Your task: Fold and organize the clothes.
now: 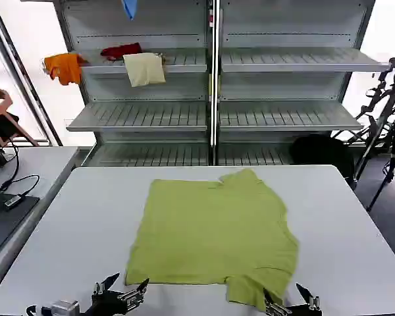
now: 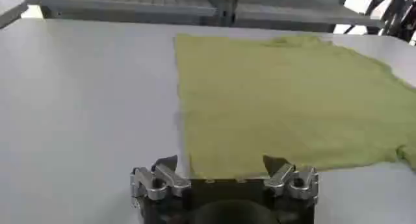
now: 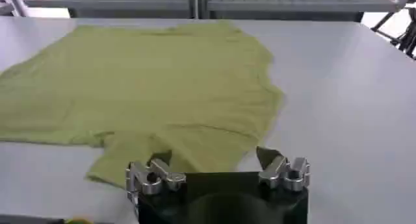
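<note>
The lime yellow-green T-shirt (image 1: 214, 230) lies spread flat on the white table (image 1: 342, 217), with one sleeve hanging toward the front edge. My left gripper (image 1: 123, 283) is open at the table's front, just off the shirt's near left corner (image 2: 195, 170). In the left wrist view the gripper (image 2: 221, 163) has its fingers wide apart and the shirt's hem running between them. My right gripper (image 1: 287, 293) is open at the front right, beside the near sleeve (image 3: 140, 155). In its wrist view the right gripper (image 3: 214, 157) holds nothing; the T-shirt (image 3: 149, 82) spreads ahead.
Grey shelving (image 1: 214, 79) stands behind the table, with an orange garment (image 1: 64, 67), a red one (image 1: 121, 50) and a cream cloth (image 1: 144, 68) on it. A side desk with a laptop (image 1: 3, 220) is at the left. Tripods (image 1: 388, 112) stand at the right.
</note>
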Controlling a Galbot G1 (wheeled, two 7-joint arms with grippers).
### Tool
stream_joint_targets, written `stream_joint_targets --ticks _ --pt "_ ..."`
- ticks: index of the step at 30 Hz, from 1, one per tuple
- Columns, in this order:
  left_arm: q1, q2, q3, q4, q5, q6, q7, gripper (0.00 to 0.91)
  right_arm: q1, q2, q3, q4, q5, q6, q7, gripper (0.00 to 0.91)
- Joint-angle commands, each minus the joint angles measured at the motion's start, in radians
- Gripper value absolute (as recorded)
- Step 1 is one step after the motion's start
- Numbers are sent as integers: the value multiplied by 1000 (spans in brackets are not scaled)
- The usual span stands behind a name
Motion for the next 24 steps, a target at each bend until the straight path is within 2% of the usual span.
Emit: stream_joint_targets --ticks 1,2,3,4,5,7,8,9,10,11,13,24 --pt "0 -1 13 24 4 0 -2 907 -5 4 -32 -12 -36 0 2 393" --pt "-3 -1 14 27 5 0 -2 907 -5 4 -33 -14 -36 0 3 312" --pt "-7 -2 15 29 5 0 -2 887 -4 5 -33 -18 -37 0 2 171" --pt "-10 -3 16 31 5 0 -1 856 -5 7 -35 -22 -37 0 2 141" --pt "-11 -3 17 31 5 0 -1 766 -5 8 -37 -23 -39 0 1 60" --pt "-12 -3 18 31 7 0 1 675 -5 10 -41 -24 -40 0 2 0" --pt "-12 -3 20 32 8 0 2 625 -6 10 -42 -25 -44 0 2 0" --pt "-13 -3 21 32 8 0 2 423 -6 10 -42 -26 -46 0 2 0" --pt "-15 -5 23 34 10 0 2 343 -5 10 -43 -27 -50 0 2 0" --pt "-16 -7 25 35 10 1 2 151 -5 10 -44 -27 -52 0 2 0" --pt "-18 -8 27 37 11 1 4 10 -4 10 -44 -27 -53 0 1 0" --pt "-8 -5 28 42 11 1 25 10 -6 12 -41 -14 -53 0 -2 0"
